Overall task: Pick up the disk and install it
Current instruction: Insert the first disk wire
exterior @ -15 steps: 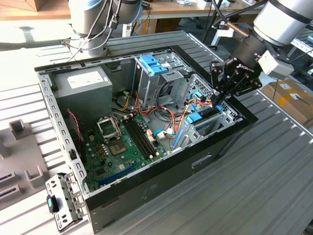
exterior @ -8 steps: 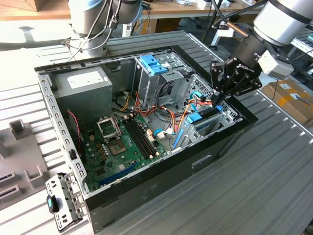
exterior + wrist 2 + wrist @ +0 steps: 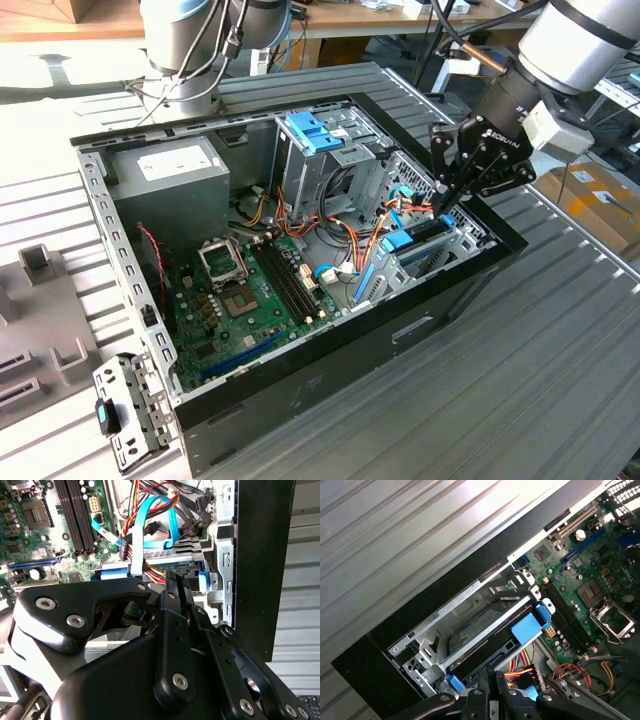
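**Gripper Nose-Down at the Drive Cage**

One open computer case lay on the ribbed table. Reading the exterior view from its left, there were:

- one loose metal bracket at lower left
- one grey power supply
- one green motherboard
- one bright blue bracket at upper centre

Right of centre, the one disk sat in the metal drive cage. In the first wrist view the disk showed as a dark slab with blue clips.

The arm slanted down from the upper right. It pointed the gripper into the cage, fingers drawn narrow together and gripping something thin. The tips were at the disk's upper edge, though whether they touched it could not be told.
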You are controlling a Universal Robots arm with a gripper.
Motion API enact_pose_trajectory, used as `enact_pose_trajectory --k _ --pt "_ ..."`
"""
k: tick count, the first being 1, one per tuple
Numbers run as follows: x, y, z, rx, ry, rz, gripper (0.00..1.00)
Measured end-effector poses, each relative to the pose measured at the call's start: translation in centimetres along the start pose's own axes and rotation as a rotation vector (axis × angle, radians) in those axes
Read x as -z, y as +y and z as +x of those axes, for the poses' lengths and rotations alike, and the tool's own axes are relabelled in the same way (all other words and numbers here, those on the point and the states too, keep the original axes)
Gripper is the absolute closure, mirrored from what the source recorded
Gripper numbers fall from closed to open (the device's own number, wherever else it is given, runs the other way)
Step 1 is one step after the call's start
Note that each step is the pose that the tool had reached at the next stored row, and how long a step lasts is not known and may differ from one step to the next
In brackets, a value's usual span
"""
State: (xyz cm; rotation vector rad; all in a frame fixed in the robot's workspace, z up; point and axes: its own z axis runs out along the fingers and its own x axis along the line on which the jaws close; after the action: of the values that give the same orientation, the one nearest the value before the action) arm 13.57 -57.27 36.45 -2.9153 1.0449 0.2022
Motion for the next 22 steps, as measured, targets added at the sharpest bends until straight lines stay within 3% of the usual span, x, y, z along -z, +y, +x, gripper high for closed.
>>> enact_pose_trajectory --k 5,22 --pt "0.0 0.0 0.0 -0.049 -0.0003 0.0067 0.83" --pt "0.0 0.0 0.0 -0.119 -0.0009 0.0161 0.83"
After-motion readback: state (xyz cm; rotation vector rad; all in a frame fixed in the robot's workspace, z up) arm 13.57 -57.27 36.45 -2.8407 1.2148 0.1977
